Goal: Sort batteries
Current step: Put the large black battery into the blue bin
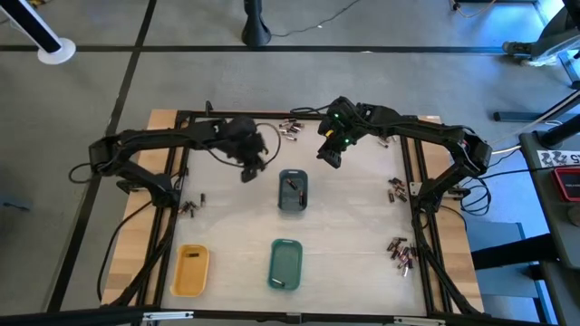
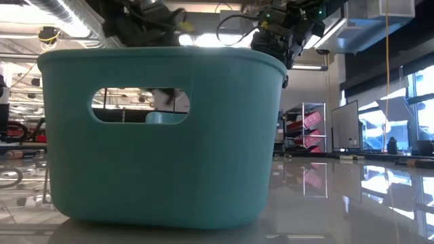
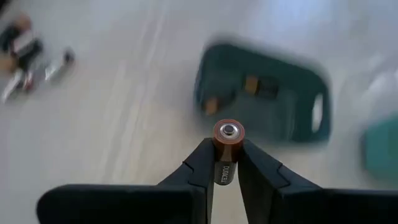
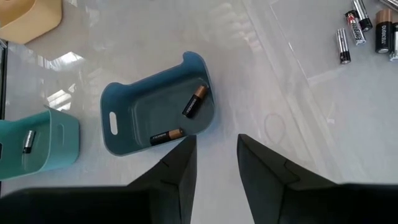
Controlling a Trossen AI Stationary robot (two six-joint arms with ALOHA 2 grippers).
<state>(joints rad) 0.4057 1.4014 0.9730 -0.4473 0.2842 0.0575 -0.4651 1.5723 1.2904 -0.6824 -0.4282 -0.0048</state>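
Copper-topped battery (image 3: 227, 140) sits clamped in the left pincer (image 1: 248, 172), at nine o'clock from the grey-blue tray (image 1: 292, 192), which holds two already. The green tray (image 1: 285, 263) has one, the yellow tray (image 1: 191, 270) little. The right pincer (image 4: 216, 163) hangs apart, empty. Loose batteries (image 1: 400, 252) ring the bench (image 1: 353, 226); nothing blocks the tray.

Bare table (image 1: 353, 226) between trays, seemingly.

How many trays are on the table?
3. The grey-blue tray sits mid-table between the arms. The green tray is nearer the front edge, straight below it in the high view. The yellow tray is left of the green one.
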